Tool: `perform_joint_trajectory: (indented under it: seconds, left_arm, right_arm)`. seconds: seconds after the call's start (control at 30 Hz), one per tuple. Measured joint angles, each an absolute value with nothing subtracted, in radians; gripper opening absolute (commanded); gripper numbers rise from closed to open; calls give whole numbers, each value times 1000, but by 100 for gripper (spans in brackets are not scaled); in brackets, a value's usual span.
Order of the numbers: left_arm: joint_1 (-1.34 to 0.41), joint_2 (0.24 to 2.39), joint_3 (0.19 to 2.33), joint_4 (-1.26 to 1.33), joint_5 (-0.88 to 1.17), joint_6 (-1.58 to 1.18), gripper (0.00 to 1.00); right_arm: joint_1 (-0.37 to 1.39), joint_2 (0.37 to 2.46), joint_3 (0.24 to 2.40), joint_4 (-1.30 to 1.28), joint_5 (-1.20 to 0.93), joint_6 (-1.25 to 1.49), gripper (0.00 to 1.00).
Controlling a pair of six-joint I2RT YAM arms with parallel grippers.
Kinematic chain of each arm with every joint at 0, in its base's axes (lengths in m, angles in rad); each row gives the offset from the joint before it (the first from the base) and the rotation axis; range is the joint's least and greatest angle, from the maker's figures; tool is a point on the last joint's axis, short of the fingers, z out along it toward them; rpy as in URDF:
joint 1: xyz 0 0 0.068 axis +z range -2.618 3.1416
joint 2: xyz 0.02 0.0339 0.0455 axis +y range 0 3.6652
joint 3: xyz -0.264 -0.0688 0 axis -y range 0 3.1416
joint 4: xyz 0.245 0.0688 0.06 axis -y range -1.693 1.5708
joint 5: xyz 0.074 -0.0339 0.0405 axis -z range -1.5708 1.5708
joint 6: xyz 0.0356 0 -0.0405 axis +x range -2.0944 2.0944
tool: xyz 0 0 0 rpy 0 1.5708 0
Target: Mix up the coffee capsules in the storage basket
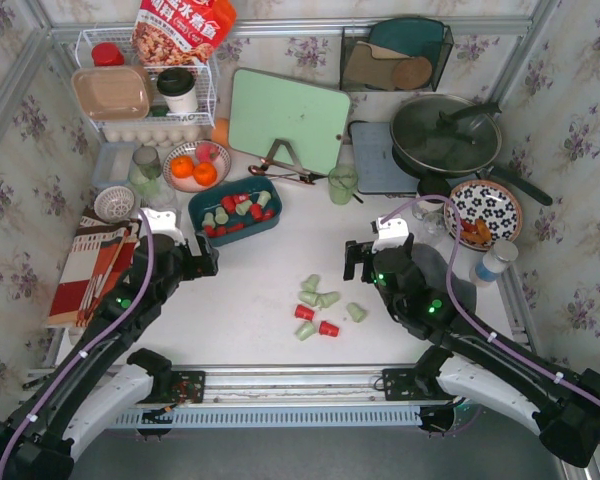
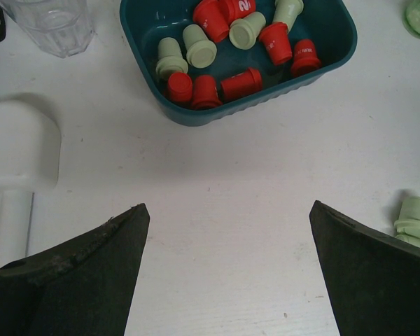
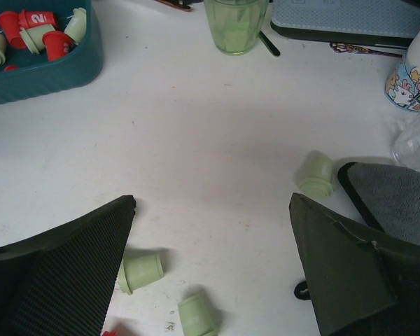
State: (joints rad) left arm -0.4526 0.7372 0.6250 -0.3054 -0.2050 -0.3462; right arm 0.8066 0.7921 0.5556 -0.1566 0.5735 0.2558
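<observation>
The dark teal storage basket (image 1: 196, 210) sits left of centre and holds several red and pale green coffee capsules (image 1: 238, 208). In the left wrist view the basket (image 2: 266, 99) is at the top with capsules (image 2: 241, 84) lying inside it. More loose capsules (image 1: 320, 305), green and red, lie scattered on the white table between the arms. My left gripper (image 1: 205, 262) (image 2: 227, 210) is open over bare table just near of the basket. My right gripper (image 1: 365, 265) (image 3: 213, 199) is open above the table, with green capsules (image 3: 141, 271) (image 3: 315, 173) beside its fingers and none between them.
A green cup (image 1: 342, 184) stands right of the basket, tongs (image 1: 285, 170) behind the basket. A bowl of oranges (image 1: 195, 168) and a clear glass (image 1: 146, 165) are at its left. A lidded pan (image 1: 445, 135), floral plate (image 1: 483, 212) and bottle (image 1: 492, 265) crowd the right.
</observation>
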Motion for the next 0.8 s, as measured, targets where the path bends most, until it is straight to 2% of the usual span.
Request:
perform_joint_trajectory:
  seconds: [0.8]
  left_arm:
    - [-453, 738, 625, -305, -205, -346, 99]
  right_arm:
    - [806, 801, 546, -132, 580, 248, 100]
